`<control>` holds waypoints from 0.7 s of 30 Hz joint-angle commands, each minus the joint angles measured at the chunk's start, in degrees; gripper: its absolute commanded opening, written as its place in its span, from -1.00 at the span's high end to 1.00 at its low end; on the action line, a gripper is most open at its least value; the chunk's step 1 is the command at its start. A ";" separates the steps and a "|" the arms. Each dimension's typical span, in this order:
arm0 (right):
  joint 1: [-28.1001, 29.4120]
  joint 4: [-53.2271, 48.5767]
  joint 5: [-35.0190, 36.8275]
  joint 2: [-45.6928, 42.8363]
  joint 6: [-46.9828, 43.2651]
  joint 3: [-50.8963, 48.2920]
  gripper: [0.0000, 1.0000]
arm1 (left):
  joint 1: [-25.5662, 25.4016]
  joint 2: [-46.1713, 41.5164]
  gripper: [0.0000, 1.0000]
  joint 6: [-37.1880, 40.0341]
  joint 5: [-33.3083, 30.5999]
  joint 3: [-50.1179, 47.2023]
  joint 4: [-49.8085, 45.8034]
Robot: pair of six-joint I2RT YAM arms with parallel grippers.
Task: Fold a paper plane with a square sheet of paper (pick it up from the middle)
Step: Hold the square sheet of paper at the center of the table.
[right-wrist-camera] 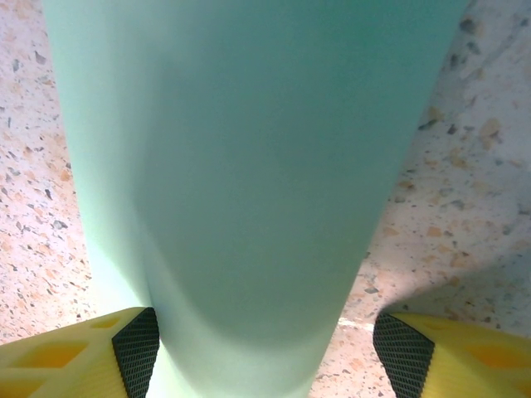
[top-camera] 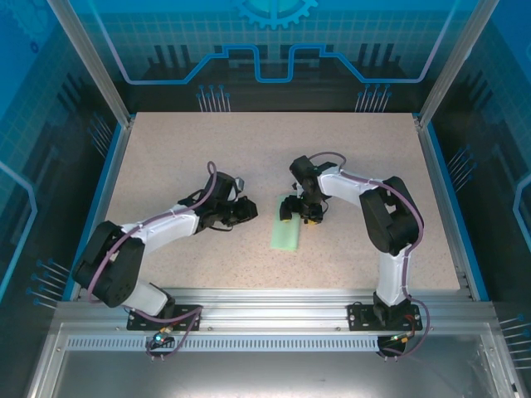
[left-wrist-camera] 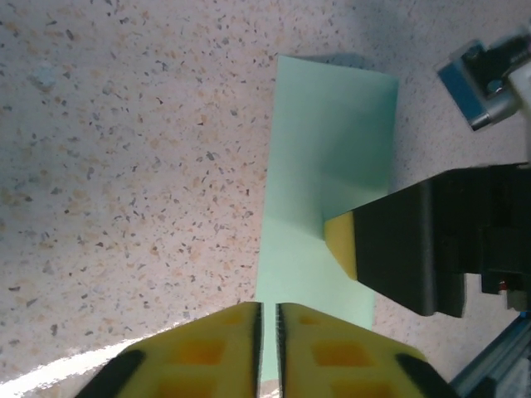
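- Early days, by the look of it: the square sheet of paper (top-camera: 286, 228) lies as a narrow strip on the speckled worktop (top-camera: 166, 157), so I'd judge one fold down the middle is done.
- No pointed nose, no wings, nothing like a dart yet. The corner folds and the rest are all to come.
- Right claw (top-camera: 300, 211) is at the far end of the strip, jaws wide. From its wrist the paper (right-wrist-camera: 249, 166) runs straight between the two fingers, and one yellow tip sits on the sheet.
- Left claw (left-wrist-camera: 268, 332) is in the air to the left of the strip, jaws closed to a thin slit.
- The paper (left-wrist-camera: 323, 141) shows through that slit, but the edge isn't nipped; it just lies lower down.
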 commanded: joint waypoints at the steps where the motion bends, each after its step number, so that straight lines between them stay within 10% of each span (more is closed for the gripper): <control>1: 0.08 -2.72 6.62 4.38 0.47 -2.34 -0.52 | -0.60 2.21 0.93 -0.22 1.86 2.53 0.62; 21: 0.07 -1.24 6.60 5.01 1.84 -4.00 -0.53 | -4.94 18.89 1.00 -5.68 3.80 13.77 1.79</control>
